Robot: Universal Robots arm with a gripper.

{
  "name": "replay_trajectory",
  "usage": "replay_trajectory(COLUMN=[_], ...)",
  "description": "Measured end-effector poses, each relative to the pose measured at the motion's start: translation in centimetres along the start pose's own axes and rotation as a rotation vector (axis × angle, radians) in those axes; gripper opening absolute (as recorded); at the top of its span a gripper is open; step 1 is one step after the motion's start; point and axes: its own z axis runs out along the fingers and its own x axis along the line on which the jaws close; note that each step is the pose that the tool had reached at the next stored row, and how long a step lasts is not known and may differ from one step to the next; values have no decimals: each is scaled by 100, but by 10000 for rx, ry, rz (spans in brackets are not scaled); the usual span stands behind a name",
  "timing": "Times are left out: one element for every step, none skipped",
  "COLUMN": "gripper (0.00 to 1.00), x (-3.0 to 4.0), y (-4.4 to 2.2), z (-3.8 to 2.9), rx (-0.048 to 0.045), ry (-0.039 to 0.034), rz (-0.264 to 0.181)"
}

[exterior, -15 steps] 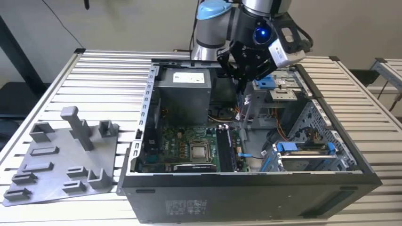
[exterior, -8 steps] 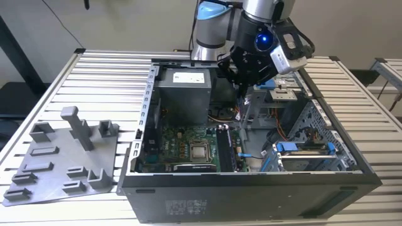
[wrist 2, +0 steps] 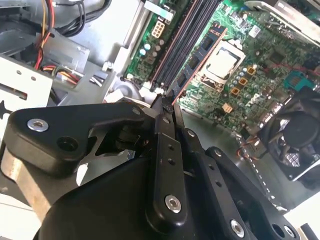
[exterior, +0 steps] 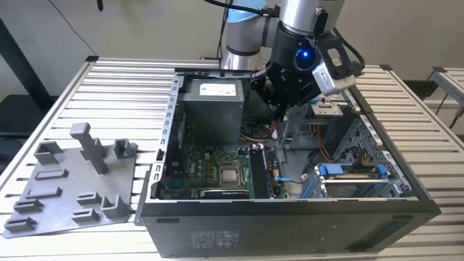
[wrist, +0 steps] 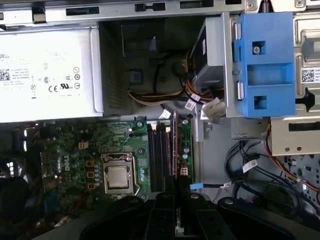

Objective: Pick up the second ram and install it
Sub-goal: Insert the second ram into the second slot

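Half done, seemingly: picked up, not yet seated. Exterior view: poised with gripper (exterior: 279,114) over the open case (exterior: 290,223). Second wrist view: pinching the second ram (wrist 2: 197,60) edge-on above the motherboard (wrist 2: 260,55). First wrist view: aligned along the memory slots (wrist: 157,155).

Bright even light w/ dim case (exterior: 290,228) interior.
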Motion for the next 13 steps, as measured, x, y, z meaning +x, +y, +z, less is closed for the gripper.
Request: replay_trajectory(gripper=[14, 14, 14, 14, 14, 14, 14, 14, 14, 14, 14, 14, 14], x=[4, 8, 13, 18, 19, 18, 18, 19, 19, 19, 19, 20, 21], y=[-10, -21, -29, -35, -35, -35, -35, -35, -36, -36, -36, -39, -43], z=[7, 13, 20, 26, 27, 27, 27, 27, 27, 27, 28, 31, 35], rx=[-2, -4, -6, -10, -10, -9, -9, -9, -9, -10, -9, -10, -12], ry=[-22, -45, -71, -94, -106, -110, -113, -116, -119, -120, -120, -118, -114], rz=[0, -1, -1, -1, -2, -3, -5, -3, -2, -2, -2, -2, -2])
